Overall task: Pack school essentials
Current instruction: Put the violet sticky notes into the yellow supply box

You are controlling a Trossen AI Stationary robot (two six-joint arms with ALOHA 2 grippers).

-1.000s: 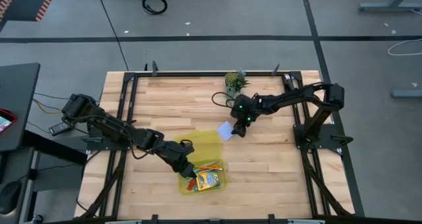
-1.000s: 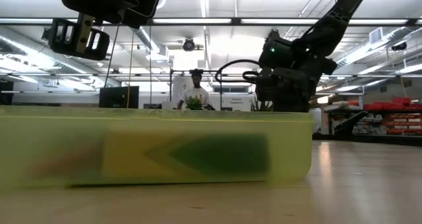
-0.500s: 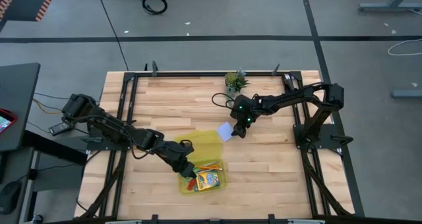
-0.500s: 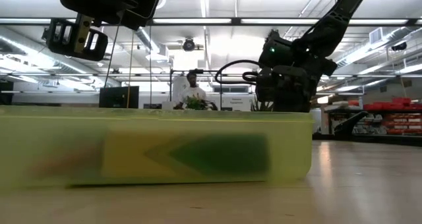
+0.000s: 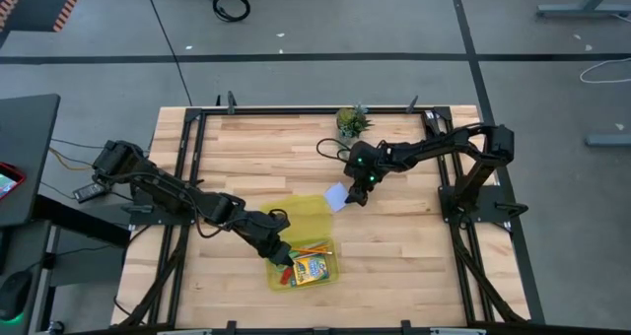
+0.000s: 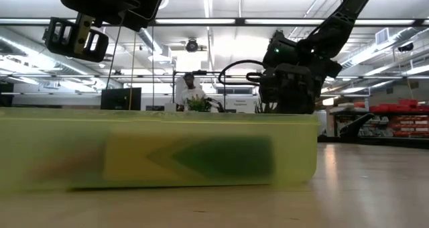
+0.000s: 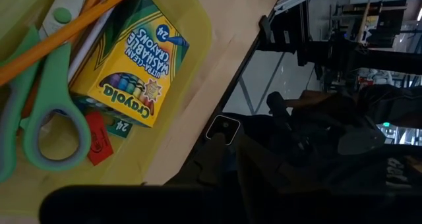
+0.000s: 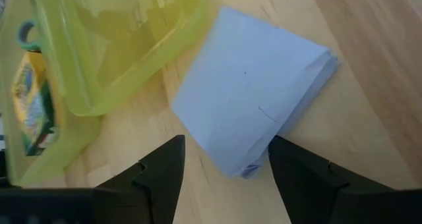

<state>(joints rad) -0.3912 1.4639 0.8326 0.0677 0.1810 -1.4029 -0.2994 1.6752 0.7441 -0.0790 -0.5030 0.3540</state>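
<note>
The translucent yellow case (image 5: 304, 266) lies open near the table's front, its lid (image 5: 311, 213) flat beside it. Inside it are the crayon box (image 7: 132, 66), green-handled scissors (image 7: 39, 112), orange pencils (image 7: 62, 26) and a small red block (image 7: 99, 138). My left gripper (image 5: 279, 250) hangs just above the case's left part. The pale blue note pad (image 8: 254, 112) lies on the table by the lid's far right corner. My right gripper (image 8: 227, 168) is open and slants down, one finger on each side of the pad's nearest corner. My right gripper straddles the note pad's corner (image 8: 247, 165), slanting down from the table's far right. One finger (image 8: 290, 171) stands right at the pad's edge. I cannot tell whether it touches. The pad lies on the table.
A small potted plant (image 5: 350, 121) stands at the table's far edge, behind the right arm. Bare wood lies to the right of the case and along the far left. In the low view a person stands in the room beyond the table.
</note>
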